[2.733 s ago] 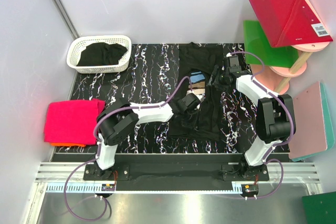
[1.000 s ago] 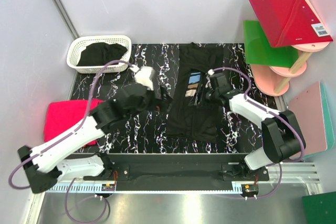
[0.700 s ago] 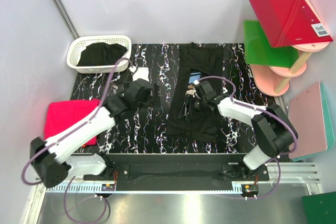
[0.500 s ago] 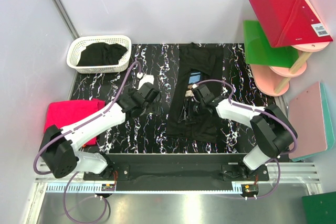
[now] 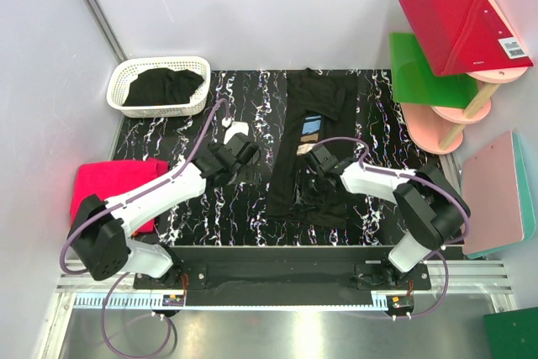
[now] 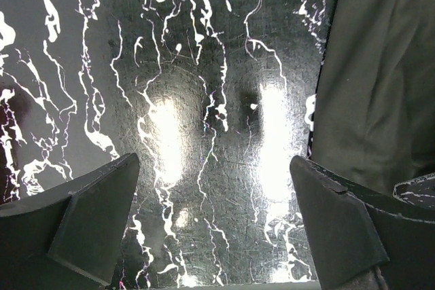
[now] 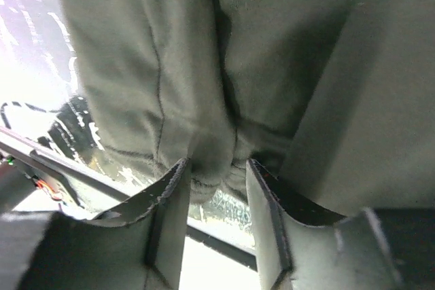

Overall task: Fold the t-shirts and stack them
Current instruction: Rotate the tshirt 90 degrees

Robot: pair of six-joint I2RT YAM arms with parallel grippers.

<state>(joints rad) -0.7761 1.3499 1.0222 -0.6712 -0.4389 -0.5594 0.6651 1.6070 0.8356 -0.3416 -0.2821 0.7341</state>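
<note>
Mid-fold on the black t-shirt (image 5: 308, 150) — cloth pinched in right gripper (image 7: 214, 168), left gripper (image 6: 214, 225) spread wide alongside; pink t-shirts (image 5: 113, 193) stacked, another shirt (image 5: 164, 87) waiting in basket (image 5: 155, 110).

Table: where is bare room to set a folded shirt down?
Bare tabletop between the white basket and the spread black t-shirt; another strip between that shirt and the green board. Crowded: left arm fills the gap beside the hot-pink stack.

Black veined tabletop (image 5: 252, 98), pale walls (image 5: 252, 6), perhaps plastic.
</note>
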